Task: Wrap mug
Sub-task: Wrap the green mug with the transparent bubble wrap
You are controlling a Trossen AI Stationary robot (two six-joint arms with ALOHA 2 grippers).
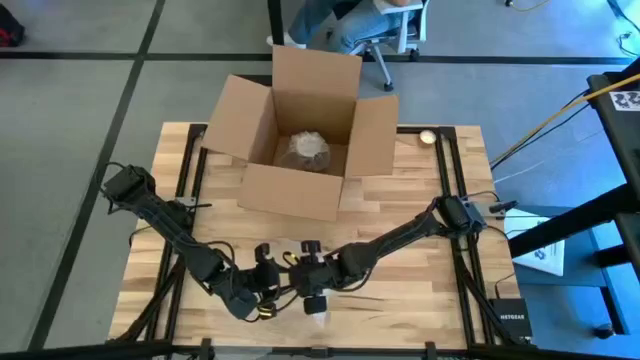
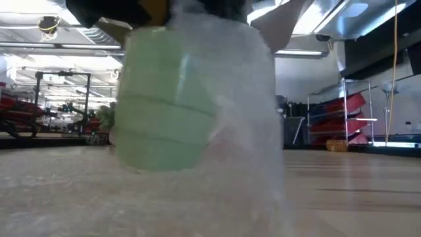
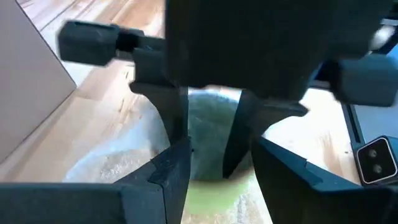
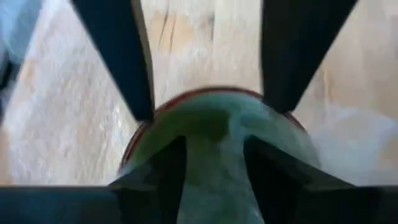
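High view has the brown cardboard box (image 1: 300, 135) sitting open at the far side of the table (image 1: 420, 270), and both arms bunched up on the near side of it, almost at the near edge, so there's plenty of bare wood to either side of the box but hardly any room in front of the grippers. Left gripper (image 1: 268, 285) and right gripper (image 1: 312, 290) are nearly touching each other down there, over a pale lump of bubble wrap (image 1: 316, 308). From up top the mug can't really be made out. Low view is where it shows: the green mug (image 2: 164, 112) stands on the table with the clear wrap (image 2: 243, 118) pulled over one side, the other side still bare. Right wrist view looks straight down into the mug (image 4: 217, 143), and that gripper's fingers (image 4: 158, 165) are spread with the rim between them. Left wrist view shows the left fingers (image 3: 174, 168) apart too, with the mug (image 3: 208, 127) just past them.
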